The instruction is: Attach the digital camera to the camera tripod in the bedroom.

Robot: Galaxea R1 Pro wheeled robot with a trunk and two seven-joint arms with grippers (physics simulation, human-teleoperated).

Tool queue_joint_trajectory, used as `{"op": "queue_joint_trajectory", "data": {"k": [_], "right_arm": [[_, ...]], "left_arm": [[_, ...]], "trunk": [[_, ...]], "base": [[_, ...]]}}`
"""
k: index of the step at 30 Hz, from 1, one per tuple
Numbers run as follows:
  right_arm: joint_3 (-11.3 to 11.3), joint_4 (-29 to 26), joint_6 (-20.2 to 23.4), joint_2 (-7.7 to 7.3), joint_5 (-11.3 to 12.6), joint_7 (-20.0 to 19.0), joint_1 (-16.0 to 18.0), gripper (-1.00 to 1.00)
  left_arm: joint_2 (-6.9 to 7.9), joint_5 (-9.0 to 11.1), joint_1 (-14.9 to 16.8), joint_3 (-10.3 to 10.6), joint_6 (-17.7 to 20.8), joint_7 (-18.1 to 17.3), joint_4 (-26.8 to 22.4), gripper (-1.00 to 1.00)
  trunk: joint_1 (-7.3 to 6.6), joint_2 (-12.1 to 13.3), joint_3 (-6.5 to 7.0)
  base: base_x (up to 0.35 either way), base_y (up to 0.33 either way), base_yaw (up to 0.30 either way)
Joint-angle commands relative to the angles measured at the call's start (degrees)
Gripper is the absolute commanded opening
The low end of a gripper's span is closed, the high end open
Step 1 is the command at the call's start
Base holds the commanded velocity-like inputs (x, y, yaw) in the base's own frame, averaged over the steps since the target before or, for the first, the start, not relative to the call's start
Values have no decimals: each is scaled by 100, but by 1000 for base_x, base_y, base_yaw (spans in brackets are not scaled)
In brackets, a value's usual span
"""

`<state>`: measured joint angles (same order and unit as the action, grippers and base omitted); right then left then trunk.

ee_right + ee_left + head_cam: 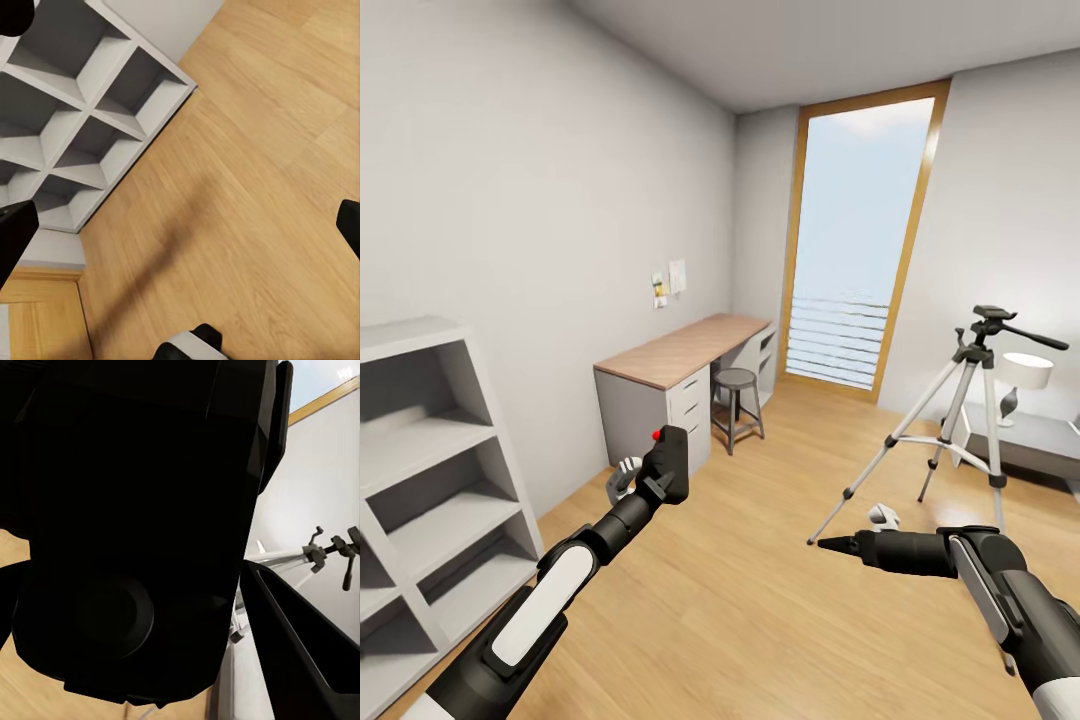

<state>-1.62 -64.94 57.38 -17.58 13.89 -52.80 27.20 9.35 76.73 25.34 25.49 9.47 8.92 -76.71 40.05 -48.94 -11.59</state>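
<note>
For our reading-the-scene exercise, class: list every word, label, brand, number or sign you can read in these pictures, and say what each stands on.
No text can be read.
Two papers pinned on the wall above the desk: whatever is printed is too small and blurred to read.
The camera in the left gripper: no readable brand or label.
The tripod: no visible marking.

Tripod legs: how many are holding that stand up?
3. On the camera tripod, one leg slants toward the floor by the right hand, one drops at the back, one goes down behind the right arm.
</note>
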Motion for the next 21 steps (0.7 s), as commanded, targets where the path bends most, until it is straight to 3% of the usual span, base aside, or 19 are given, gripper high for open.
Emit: {"op": "queue_joint_trajectory", "data": {"k": [1,21], "right_arm": [[-5,-1,19,0,-18,-29,5,100],[-5,-10,19,0,-9,-53,5,100]], "left_arm": [[5,44,6,9,3,31,-10,-100],[5,44,6,10,2,31,-10,-100]], "trunk": [[-21,35,10],[-461,837,369]], "base": [[0,0,0],[0,0,0]]}}
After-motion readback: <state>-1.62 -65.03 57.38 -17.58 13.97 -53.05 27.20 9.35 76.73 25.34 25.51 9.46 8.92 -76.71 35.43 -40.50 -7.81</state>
